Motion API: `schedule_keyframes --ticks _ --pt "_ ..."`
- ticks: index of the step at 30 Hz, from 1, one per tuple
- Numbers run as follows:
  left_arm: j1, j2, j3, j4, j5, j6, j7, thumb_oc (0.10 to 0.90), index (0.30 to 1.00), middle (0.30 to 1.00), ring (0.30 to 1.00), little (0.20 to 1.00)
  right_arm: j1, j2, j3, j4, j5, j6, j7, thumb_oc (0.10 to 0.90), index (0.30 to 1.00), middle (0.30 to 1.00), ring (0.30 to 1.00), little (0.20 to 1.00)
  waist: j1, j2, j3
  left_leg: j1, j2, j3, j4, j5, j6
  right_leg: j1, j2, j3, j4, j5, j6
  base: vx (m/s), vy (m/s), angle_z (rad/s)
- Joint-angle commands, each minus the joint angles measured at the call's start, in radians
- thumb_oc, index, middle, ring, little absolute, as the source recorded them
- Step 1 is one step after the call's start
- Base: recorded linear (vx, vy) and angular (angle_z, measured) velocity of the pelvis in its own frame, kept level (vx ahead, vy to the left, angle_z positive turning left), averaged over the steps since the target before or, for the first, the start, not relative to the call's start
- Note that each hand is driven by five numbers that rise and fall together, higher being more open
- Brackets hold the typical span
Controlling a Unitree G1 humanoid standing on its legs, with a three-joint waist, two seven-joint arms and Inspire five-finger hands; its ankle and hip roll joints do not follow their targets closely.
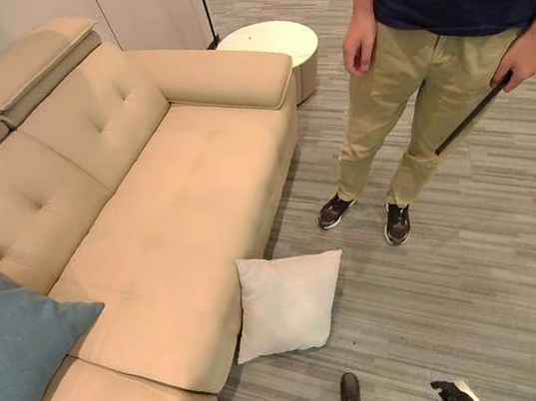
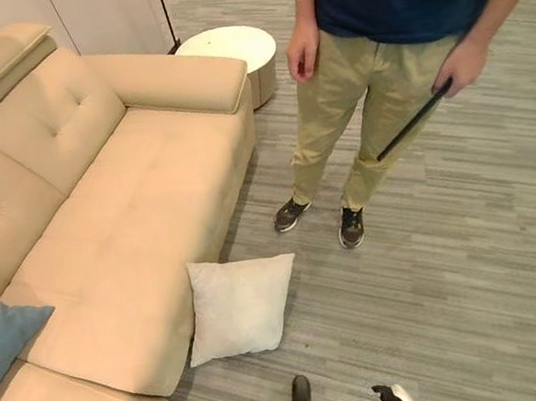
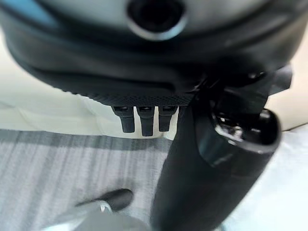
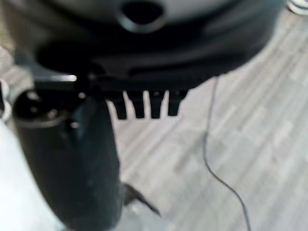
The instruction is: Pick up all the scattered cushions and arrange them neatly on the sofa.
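A white square cushion (image 1: 287,304) lies on the floor, its left edge leaning against the front of the beige sofa (image 1: 178,204). A blue cushion (image 1: 12,345) rests on the sofa seat at the left, propped against the backrest. My left hand (image 3: 144,62) hangs low beside the sofa front, its fingers (image 3: 142,120) straight and holding nothing. My right hand (image 4: 144,57) hangs over bare floor, its fingers (image 4: 144,106) also straight and empty. Both hands are well short of the white cushion.
A person (image 1: 430,65) in khaki trousers stands on the floor to the right of the sofa, holding a dark stick (image 1: 473,117). A round white side table (image 1: 270,44) sits beyond the sofa's arm. Grey wood-grain floor (image 1: 485,299) stretches to the right.
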Motion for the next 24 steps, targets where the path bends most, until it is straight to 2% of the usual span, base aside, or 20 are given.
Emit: schedule_keyframes --ticks 1,4,6,7,8,11,12,17,24 --pt "0.000 -0.002 -0.015 -0.050 -0.019 -0.007 0.017 0.800 0.900 0.900 0.900 0.900 -0.031 -0.068 0.008 -0.050 0.047 -0.036 -0.048 0.800 0.900 0.900 0.900 0.900 -0.006 -0.010 0.028 -0.076 -0.029 0.067 0.123 -0.004 0.029 0.017 -0.039 0.038 0.054 -0.089 0.068 0.07 -0.179 0.37" --pt "-0.005 0.002 -0.025 -0.090 -0.038 -0.012 0.014 0.800 0.900 0.900 0.900 0.900 -0.014 -0.072 -0.003 -0.068 0.062 -0.034 -0.054 0.800 0.900 0.900 0.900 0.900 -0.003 -0.015 0.037 -0.121 -0.007 0.113 0.084 -0.018 0.040 0.048 -0.036 0.020 0.053 -0.124 0.055 0.16 -0.124 0.11" --pt "-0.010 0.000 -0.031 -0.102 -0.040 -0.014 0.016 0.800 0.900 0.900 0.900 0.900 -0.006 -0.075 -0.012 -0.086 0.070 -0.038 -0.057 0.800 0.900 0.900 0.900 0.900 -0.002 -0.013 0.038 -0.132 -0.002 0.133 -0.019 -0.029 0.041 0.065 -0.033 0.006 0.049 -0.143 0.057 0.19 -0.052 0.41" --pt "-0.015 -0.002 -0.036 -0.103 -0.039 -0.014 0.017 0.800 0.900 0.900 0.900 0.900 -0.004 -0.078 -0.015 -0.092 0.071 -0.039 -0.059 0.800 0.900 0.900 0.900 0.900 -0.003 -0.005 0.037 -0.140 0.004 0.142 -0.081 -0.007 0.035 0.071 -0.027 -0.005 0.047 -0.150 0.058 0.23 0.006 0.44" --pt "-0.024 0.000 -0.039 -0.116 -0.047 -0.016 0.021 0.800 0.900 0.900 0.900 0.900 -0.005 -0.078 -0.014 -0.098 0.074 -0.040 -0.066 0.800 0.900 0.900 0.900 0.900 0.004 0.006 0.041 -0.152 0.006 0.142 -0.173 0.046 0.024 0.088 -0.014 -0.012 0.044 -0.164 0.060 0.17 0.014 0.38" --pt "-0.028 0.005 -0.042 -0.126 -0.052 -0.020 0.022 0.800 0.900 0.900 0.900 0.900 -0.006 -0.079 -0.011 -0.097 0.069 -0.040 -0.070 0.800 0.900 0.900 0.900 0.900 0.008 0.008 0.045 -0.168 0.002 0.135 -0.186 0.068 0.018 0.098 -0.009 -0.012 0.043 -0.170 0.062 0.10 0.019 0.07" --pt "-0.028 0.003 -0.042 -0.128 -0.056 -0.023 0.017 0.800 0.900 0.900 0.900 0.900 -0.006 -0.076 -0.010 -0.095 0.068 -0.039 -0.065 0.800 0.900 0.900 0.900 0.900 0.007 0.013 0.041 -0.145 0.008 0.140 -0.227 0.066 0.016 0.100 -0.005 -0.011 0.044 -0.173 0.065 0.21 0.139 -0.25" --pt "-0.017 0.004 -0.050 -0.138 -0.062 -0.022 0.020 0.800 0.900 0.900 0.900 0.900 -0.004 -0.056 -0.005 -0.094 0.057 -0.039 -0.067 0.800 0.900 0.900 0.900 0.900 0.005 0.008 0.030 -0.102 -0.014 0.148 -0.240 0.037 0.039 0.112 -0.017 0.020 0.042 -0.171 0.083 0.16 0.131 -0.28" --pt "-0.098 0.038 -0.041 -0.239 -0.189 -0.070 0.081 0.800 0.900 0.900 0.900 0.900 -0.092 -0.044 -0.025 -0.119 0.138 -0.040 -0.115 0.800 0.900 0.900 0.900 0.900 0.010 0.003 0.117 -0.221 -0.034 0.154 -0.211 0.028 0.061 -0.064 -0.051 0.044 0.130 -0.152 0.092 -0.10 0.071 -0.04"
